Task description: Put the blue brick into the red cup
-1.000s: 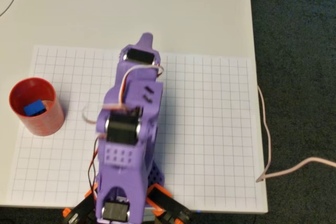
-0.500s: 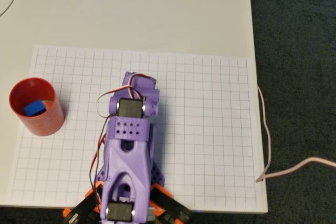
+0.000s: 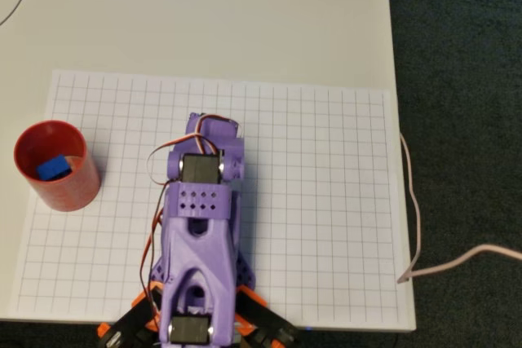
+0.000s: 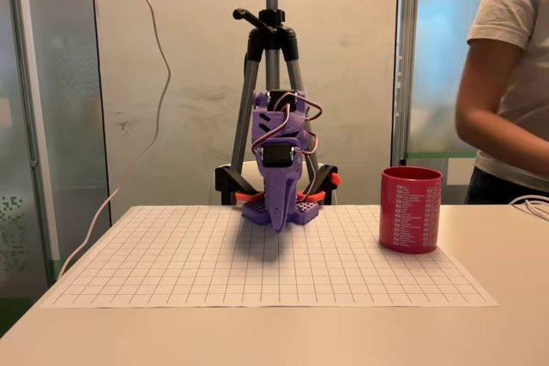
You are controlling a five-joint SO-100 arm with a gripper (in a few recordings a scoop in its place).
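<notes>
Blue brick (image 3: 52,169) lying inside the red cup (image 3: 73,189), near the sheet's left edge in the overhead view, at the right in the fixed view (image 4: 411,210). Purple arm (image 3: 200,234) folded back over its base at the sheet's near edge, pincer (image 4: 280,219) pointing down just above the gridded sheet (image 3: 326,201), fingers together. Wide bare grid right of the arm, up to the worktop (image 3: 204,22) edge. Pink cable (image 3: 412,201) trailing along that edge. Person (image 4: 510,83) standing beyond the cup, tripod (image 4: 271,57) behind the arm.
</notes>
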